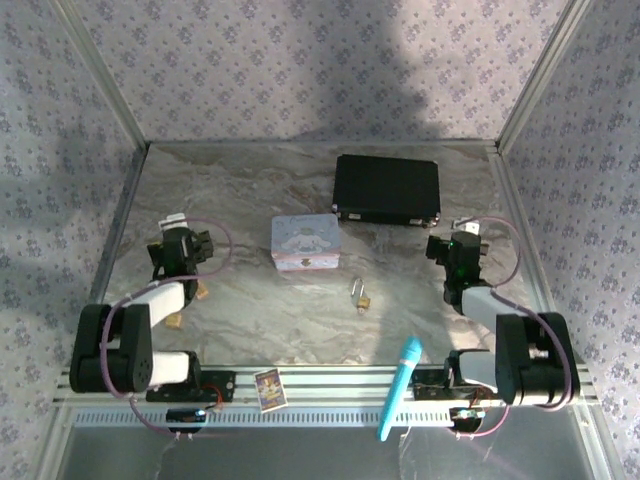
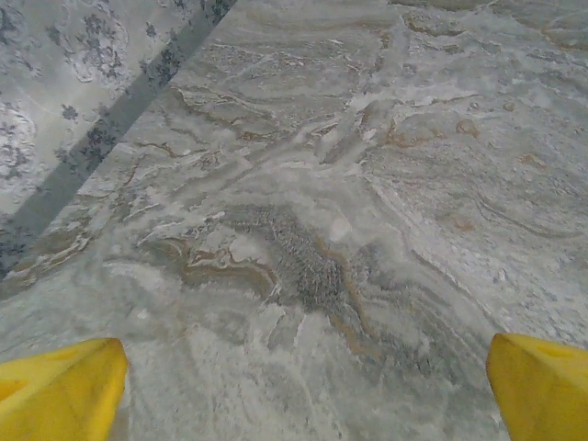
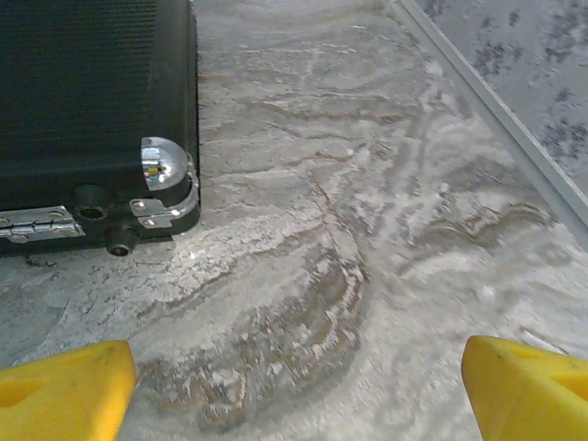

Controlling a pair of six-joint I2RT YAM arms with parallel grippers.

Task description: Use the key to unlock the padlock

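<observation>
Spotted a tiny padlock (image 1: 361, 297) lying on the grey-and-tan marbled bench (image 1: 250, 310), close to the middle. Had a squarish brass-gold body and a thin silver U-shaped shackle. Lay with the shackle toward the far side and the body toward the near edge. Looked far smaller than the pastel blue-and-pink rectangular tin (image 1: 305, 243) just beyond it. Sat well apart from both arms, touched by neither. Could not tell at that size whether the shackle was latched.

Found the left end effector (image 1: 183, 243) released over the left part of the bench. Showed yellow fingertips (image 2: 60, 390) spread wide in the left wrist view, with only bare marbled surface between them. Noted two small tan wooden blocks (image 1: 190, 305) near that arm.

Found the right end effector (image 1: 457, 250) released too, with nothing between its yellow fingertips (image 3: 64, 386). Hung just beside the chrome-cornered black hard case (image 1: 387, 189) at the far right.
</observation>
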